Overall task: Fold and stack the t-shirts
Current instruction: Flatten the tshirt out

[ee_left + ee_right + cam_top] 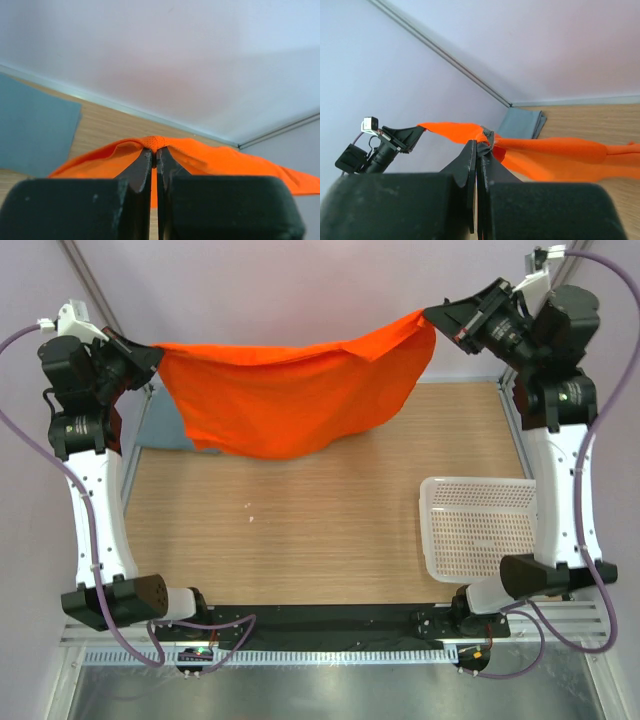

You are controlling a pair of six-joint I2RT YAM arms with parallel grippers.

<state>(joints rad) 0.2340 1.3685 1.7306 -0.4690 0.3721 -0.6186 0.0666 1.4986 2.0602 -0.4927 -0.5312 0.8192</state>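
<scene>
Top external, white basket (478, 528), wrist views, pinched orange t-shirt (215, 160)

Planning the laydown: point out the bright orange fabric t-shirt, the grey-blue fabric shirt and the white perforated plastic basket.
bright orange fabric t-shirt (290, 405), top view, sagging middle.
grey-blue fabric shirt (165, 430), top view, exposed part.
white perforated plastic basket (475, 530), top view, bare floor.

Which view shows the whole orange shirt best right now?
Top external: the orange shirt hangs spread between the left gripper and right gripper. Each wrist view shows only its pinched edge and some trailing fabric.
</scene>
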